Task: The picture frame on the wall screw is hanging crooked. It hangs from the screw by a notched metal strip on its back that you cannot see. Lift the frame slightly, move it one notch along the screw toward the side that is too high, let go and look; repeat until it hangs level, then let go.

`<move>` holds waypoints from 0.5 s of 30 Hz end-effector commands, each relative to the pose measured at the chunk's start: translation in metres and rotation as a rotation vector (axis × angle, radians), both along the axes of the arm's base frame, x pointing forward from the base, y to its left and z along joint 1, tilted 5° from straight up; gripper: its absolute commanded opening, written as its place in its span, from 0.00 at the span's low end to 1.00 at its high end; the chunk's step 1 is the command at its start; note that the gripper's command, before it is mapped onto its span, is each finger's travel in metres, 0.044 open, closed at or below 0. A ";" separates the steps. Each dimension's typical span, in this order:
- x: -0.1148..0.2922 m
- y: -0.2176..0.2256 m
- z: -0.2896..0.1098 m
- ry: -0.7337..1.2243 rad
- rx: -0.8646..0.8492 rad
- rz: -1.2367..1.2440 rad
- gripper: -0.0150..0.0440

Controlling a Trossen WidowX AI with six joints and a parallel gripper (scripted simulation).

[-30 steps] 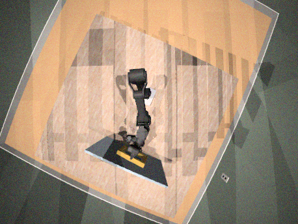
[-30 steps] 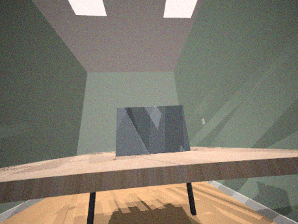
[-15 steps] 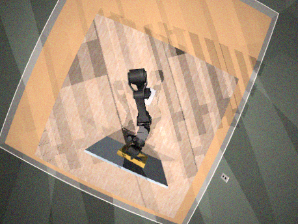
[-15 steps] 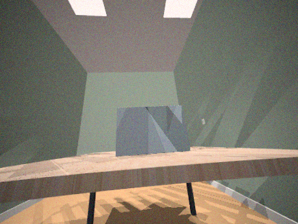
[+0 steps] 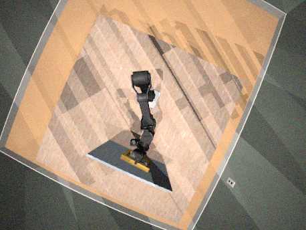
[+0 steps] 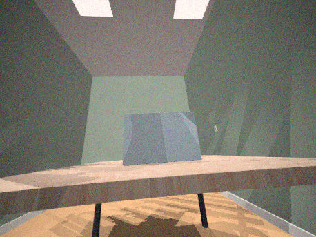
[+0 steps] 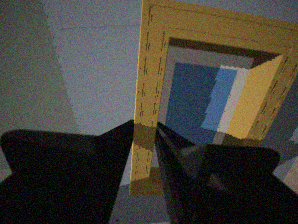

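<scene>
The yellow picture frame (image 5: 143, 167) (image 7: 149, 75) is in front of the upright grey-blue panel (image 5: 108, 152) (image 6: 148, 138) (image 7: 95, 65). Its blue picture shows in the wrist view. My gripper (image 5: 137, 161) (image 7: 144, 125) is shut on the frame's top bar, the left bar in the wrist view, near that bar's lower end there. One finger is outside the bar and the other inside the opening. The panel hides the frame and arm in the exterior view. The screw and the notched strip are hidden, and I cannot tell how level the frame is.
The panel stands on the wooden table (image 5: 83, 117) (image 6: 241, 172). A small white item (image 5: 155, 99) lies beside the arm's base. Striped shadows cross the table and floor. A wall socket (image 5: 230, 182) (image 6: 216, 128) is beyond the table.
</scene>
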State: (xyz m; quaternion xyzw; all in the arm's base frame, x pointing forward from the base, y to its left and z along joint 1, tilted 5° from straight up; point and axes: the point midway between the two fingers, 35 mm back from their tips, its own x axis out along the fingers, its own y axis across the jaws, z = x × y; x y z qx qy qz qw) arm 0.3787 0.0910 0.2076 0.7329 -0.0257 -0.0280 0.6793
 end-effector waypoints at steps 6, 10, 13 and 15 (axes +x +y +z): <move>0.001 0.000 0.003 -0.010 0.001 -0.004 0.25; 0.001 -0.001 0.003 -0.010 0.001 -0.004 0.25; 0.001 -0.001 0.003 -0.010 0.001 -0.004 0.25; 0.001 -0.001 0.003 -0.010 0.001 -0.004 0.25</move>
